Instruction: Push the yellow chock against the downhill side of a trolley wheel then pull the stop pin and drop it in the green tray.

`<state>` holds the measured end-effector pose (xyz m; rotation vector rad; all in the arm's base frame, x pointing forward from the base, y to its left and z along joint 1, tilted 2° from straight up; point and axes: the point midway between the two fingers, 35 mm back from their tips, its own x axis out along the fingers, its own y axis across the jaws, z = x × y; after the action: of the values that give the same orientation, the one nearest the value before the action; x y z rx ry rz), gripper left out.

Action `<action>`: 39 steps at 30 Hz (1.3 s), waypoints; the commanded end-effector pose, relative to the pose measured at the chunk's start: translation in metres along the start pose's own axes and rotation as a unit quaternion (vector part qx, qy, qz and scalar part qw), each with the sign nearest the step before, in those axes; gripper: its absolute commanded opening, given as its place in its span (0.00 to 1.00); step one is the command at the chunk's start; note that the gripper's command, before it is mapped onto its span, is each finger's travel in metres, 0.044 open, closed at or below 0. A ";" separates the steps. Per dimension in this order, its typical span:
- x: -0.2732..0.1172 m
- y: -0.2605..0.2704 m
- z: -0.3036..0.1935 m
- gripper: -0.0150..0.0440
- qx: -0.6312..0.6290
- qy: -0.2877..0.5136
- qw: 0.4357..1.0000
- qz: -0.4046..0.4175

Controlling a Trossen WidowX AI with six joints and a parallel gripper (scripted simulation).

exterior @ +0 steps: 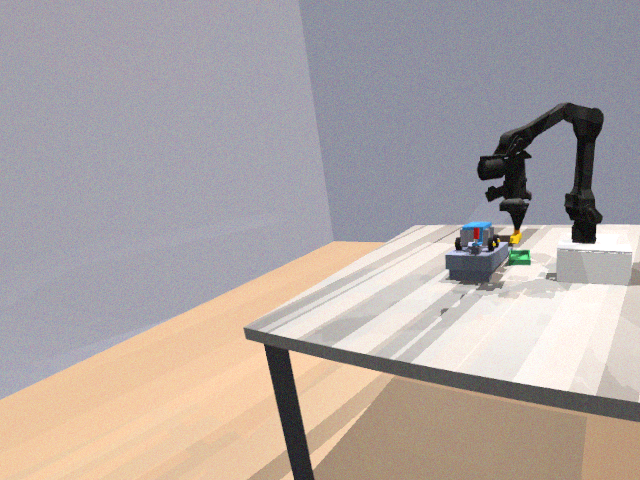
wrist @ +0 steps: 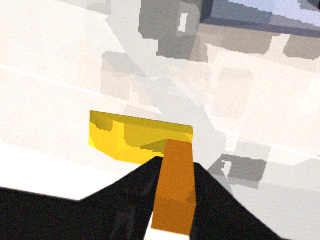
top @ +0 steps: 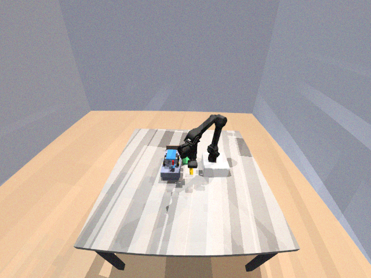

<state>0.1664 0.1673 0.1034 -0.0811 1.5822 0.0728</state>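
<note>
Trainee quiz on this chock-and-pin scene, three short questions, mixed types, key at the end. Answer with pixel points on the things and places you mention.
1. True or false: the yellow chock with the orange handle (top: 191, 171) (exterior: 514, 239) (wrist: 142, 137) is wedged against a wheel.
2. Which colour is the small square tray (top: 186, 160) (exterior: 520, 262)? A) blue B) green C) white
3. Fill in: the black parallel-jaw gripper (exterior: 516, 230) (wrist: 175, 167) is closed on the chock's ____.

Key: 1 false; 2 B; 3 handle

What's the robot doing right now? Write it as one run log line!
end effector: shut on chock | chock: held beside ramp | stop pin: at trolley
</note>
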 end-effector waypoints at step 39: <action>0.005 -0.145 0.044 0.25 -0.003 -0.002 1.000 -0.008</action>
<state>0.2208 0.0388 0.0994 -0.0916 1.5792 0.0686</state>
